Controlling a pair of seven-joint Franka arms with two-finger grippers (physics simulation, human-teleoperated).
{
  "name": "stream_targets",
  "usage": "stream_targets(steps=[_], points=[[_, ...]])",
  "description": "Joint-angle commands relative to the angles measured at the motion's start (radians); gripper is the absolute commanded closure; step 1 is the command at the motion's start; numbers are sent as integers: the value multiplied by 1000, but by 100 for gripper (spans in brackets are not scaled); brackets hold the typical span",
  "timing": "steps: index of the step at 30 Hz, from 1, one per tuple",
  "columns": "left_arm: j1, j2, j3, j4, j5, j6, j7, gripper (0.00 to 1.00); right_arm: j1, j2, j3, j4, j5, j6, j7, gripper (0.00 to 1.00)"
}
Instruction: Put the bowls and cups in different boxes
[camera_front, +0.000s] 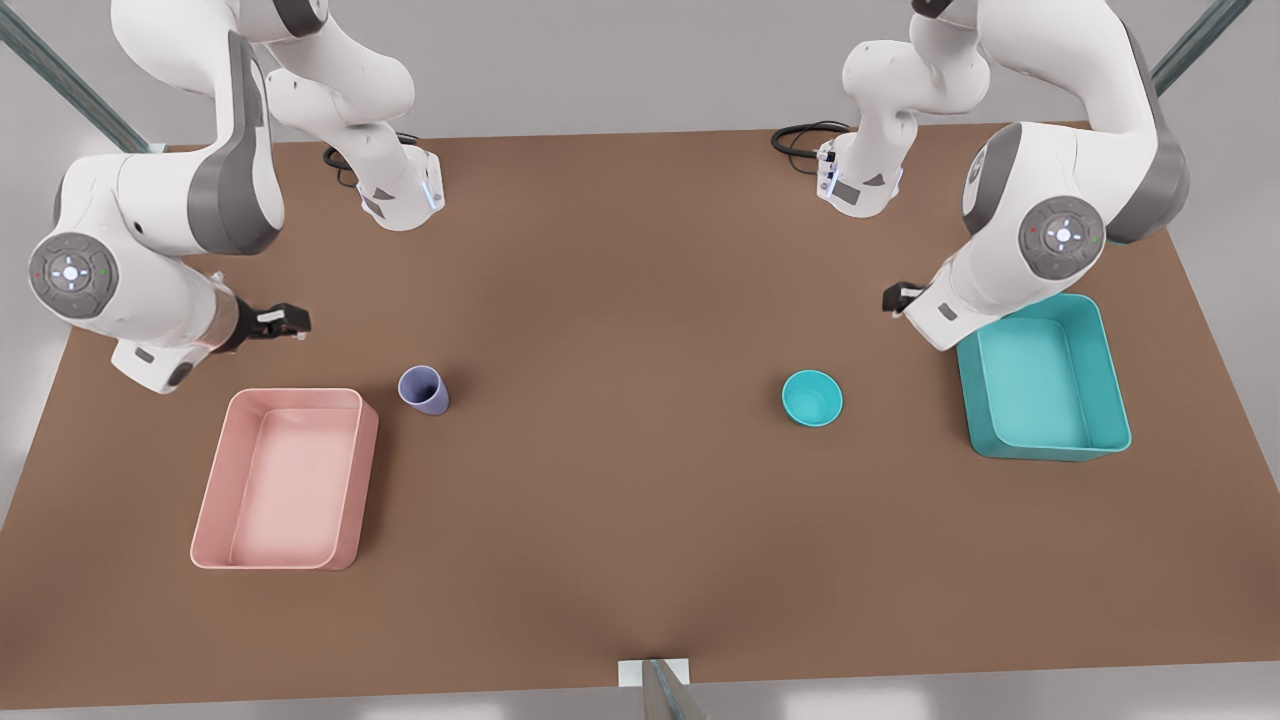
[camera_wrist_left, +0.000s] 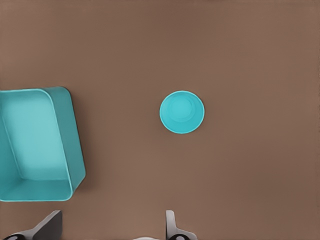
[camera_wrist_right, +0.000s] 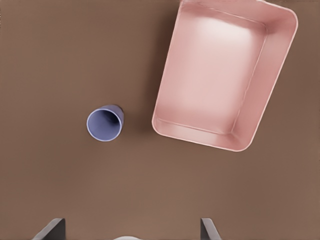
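The teal bowl (camera_front: 812, 397) (camera_wrist_left: 182, 112) stands upright on the brown table, between the middle and the teal box (camera_front: 1043, 380) (camera_wrist_left: 35, 145) at the front view's right. My left gripper (camera_front: 893, 297) (camera_wrist_left: 111, 227) hovers open behind the bowl, near the teal box's back corner. The lavender cup (camera_front: 424, 389) (camera_wrist_right: 105, 123) stands upright just beside the pale pink box (camera_front: 283, 482) (camera_wrist_right: 222, 75) at the front view's left. My right gripper (camera_front: 290, 322) (camera_wrist_right: 131, 229) hangs open behind the pink box and the cup. Both boxes hold nothing.
Both arm bases (camera_front: 400, 195) (camera_front: 860, 180) stand at the table's back edge with black cables beside them. A small white mount (camera_front: 655, 675) sits at the middle of the table's front edge. Bare table lies between cup and bowl.
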Motion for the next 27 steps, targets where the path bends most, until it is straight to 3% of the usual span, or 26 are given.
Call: stream_targets(steps=[1,3,4,5,7,10,13,21,22,24,25,27], points=[[0,0,0,1,-1,47,-19,0,-7,3,0,1,3,69,-81,0],[0,86,15,-18,-63,93,-22,0,25,47,7,1,1,94,-90,0],[1,171,49,-103,-212,290,-14,0,43,80,11,-5,15,157,-91,0],[1,226,52,-206,-281,467,128,0,85,110,10,-37,18,257,-81,7],[27,289,52,-308,-424,648,300,0,120,139,10,-126,15,391,-35,0],[58,343,52,-381,-507,776,477,0,155,146,10,-178,4,435,83,0],[60,343,54,-420,-498,779,512,0,145,55,5,-364,3,579,180,0],[63,355,59,-495,-437,785,512,2,112,-37,0,-629,3,812,298,0],[63,358,59,-495,-441,791,511,19,109,-46,-1,-671,4,854,300,0],[63,359,59,-493,-456,791,505,68,109,-46,-1,-699,4,872,358,0],[63,364,59,-493,-495,789,505,79,108,-40,-1,-700,4,877,358,0],[63,369,59,-490,-498,789,508,79,103,-28,-1,-738,6,926,360,0]])
